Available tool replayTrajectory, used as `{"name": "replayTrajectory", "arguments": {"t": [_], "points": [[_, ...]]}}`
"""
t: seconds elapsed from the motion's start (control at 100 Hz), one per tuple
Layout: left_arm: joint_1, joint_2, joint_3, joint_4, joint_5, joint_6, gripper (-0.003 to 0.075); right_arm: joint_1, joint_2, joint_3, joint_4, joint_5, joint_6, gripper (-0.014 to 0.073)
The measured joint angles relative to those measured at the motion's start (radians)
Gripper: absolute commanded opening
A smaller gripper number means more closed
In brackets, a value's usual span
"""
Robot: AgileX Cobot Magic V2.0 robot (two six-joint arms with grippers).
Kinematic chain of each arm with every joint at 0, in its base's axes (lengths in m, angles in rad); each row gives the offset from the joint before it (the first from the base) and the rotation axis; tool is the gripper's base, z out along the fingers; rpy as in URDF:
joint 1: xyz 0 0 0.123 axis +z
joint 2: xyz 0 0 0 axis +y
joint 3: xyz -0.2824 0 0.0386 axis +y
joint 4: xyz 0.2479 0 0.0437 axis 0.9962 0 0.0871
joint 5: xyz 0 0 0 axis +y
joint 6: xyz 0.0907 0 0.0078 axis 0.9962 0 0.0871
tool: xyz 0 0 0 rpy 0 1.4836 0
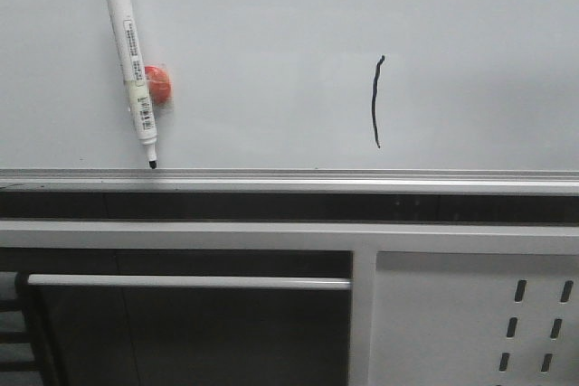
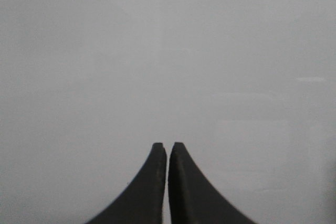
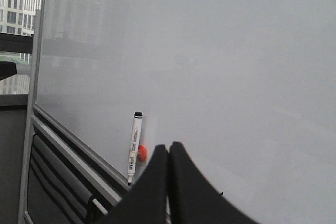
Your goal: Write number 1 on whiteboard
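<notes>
Clenched empty, both tools point(image 2: 167, 150) point(image 3: 168, 150) face the whiteboard point(image 1: 271, 6) bearing marker point(image 1: 131, 70) and number 1 point(image 1: 377, 101).

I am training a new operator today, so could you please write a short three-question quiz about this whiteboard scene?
1. True or false: the thin black hand-drawn number 1 is already on the large glossy pale grey-white whiteboard.
2. Where does the white marker pen with black cap rest its tip? A) on the silver aluminium bottom rail; B) on the stroke; C) in a gripper.
3. Fill in: the round magnet behind the marker is ____.

Key: 1 true; 2 A; 3 orange-red. Both the left gripper and right gripper are shut and empty.
</notes>
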Motion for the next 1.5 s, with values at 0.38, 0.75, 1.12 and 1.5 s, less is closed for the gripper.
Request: {"name": "replayTrajectory", "arguments": {"t": [0.38,0.75,1.12,1.5], "points": [[0.054,-0.003,0.020,0.712,0.100,-0.797,-0.0018,0.000,0.000,0.000,0.000,-0.002,-0.002,-0.0079],[0.135,-0.018,0.099,1.040,0.337,-1.063,-0.0018,0.000,0.000,0.000,0.000,-0.006,-0.002,-0.0079],[0.135,-0.018,0.099,1.123,0.552,-1.075,-0.0018,0.000,0.000,0.000,0.000,-0.010,-0.002,-0.0079],[0.135,-0.018,0.099,1.123,0.552,-1.141,-0.0018,0.000,0.000,0.000,0.000,-0.010,-0.002,-0.0079]]}}
